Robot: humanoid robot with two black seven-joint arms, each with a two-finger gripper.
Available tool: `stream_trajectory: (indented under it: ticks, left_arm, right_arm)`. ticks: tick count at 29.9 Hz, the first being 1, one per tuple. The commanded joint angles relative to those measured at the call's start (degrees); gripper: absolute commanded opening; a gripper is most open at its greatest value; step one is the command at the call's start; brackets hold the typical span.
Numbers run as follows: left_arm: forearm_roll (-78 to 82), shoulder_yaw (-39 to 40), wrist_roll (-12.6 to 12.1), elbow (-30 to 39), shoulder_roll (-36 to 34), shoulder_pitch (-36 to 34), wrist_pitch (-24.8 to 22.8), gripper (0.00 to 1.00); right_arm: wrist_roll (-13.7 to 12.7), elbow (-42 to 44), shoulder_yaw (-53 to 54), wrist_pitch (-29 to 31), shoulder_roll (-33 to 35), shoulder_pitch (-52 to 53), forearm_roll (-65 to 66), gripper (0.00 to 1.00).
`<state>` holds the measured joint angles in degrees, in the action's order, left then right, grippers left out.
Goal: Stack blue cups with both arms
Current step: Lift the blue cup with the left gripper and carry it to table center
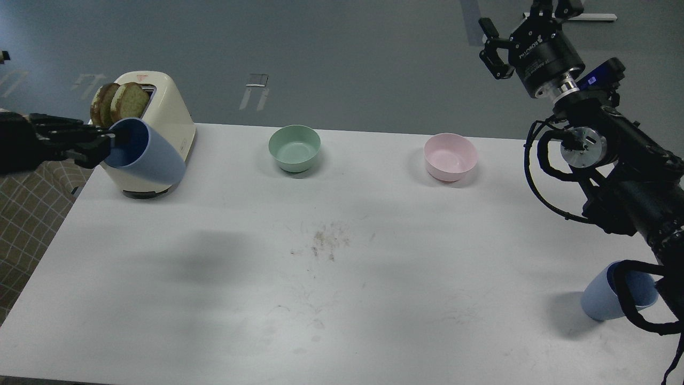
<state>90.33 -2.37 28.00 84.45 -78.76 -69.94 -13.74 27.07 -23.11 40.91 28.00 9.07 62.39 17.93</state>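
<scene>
My left gripper [109,145] is shut on the rim of one blue cup [147,153]. It holds the cup tilted in the air at the far left, in front of the toaster. The second blue cup [604,295] stands on the white table [342,299] at the near right, partly hidden by my right arm's cables. My right gripper [526,21] is raised high at the top right, beyond the table, with its fingers apart and empty; its upper finger is cut off by the frame edge.
A cream toaster [160,128] with two bread slices stands at the far left. A mint-green bowl [294,147] and a pink bowl [450,156] stand along the far edge. Crumbs [326,240] lie mid-table. A checked cloth [21,214] hangs left of the table.
</scene>
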Motion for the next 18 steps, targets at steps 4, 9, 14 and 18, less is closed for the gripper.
stream_trajectory:
  ticks: [4,9,14,18]
  left_arm:
    - [0.28,-0.18,0.00,-0.07,11.60,-4.94,-3.22,0.00]
    - [0.98,-0.53,0.00,-3.14,21.97,-5.82,-5.50,0.00]
    - [4.40,-0.62,0.00,-6.91,32.06,-5.82,-7.52,0.00]
    - [7.65,-0.80,0.00,-10.43,39.80,-5.29,-7.79,0.00]
  right_arm:
    - [0.00,0.52,-5.57,0.00,-0.19,8.18,0.00,1.00]
    - [0.00,0.61,-7.77,0.00,-0.37,13.54,-0.17,1.00]
    - [0.00,1.40,-9.53,0.00,-0.46,16.70,-0.35,1.00]
    - [0.00,1.40,-9.71,0.00,-0.46,16.97,-0.26,1.00]
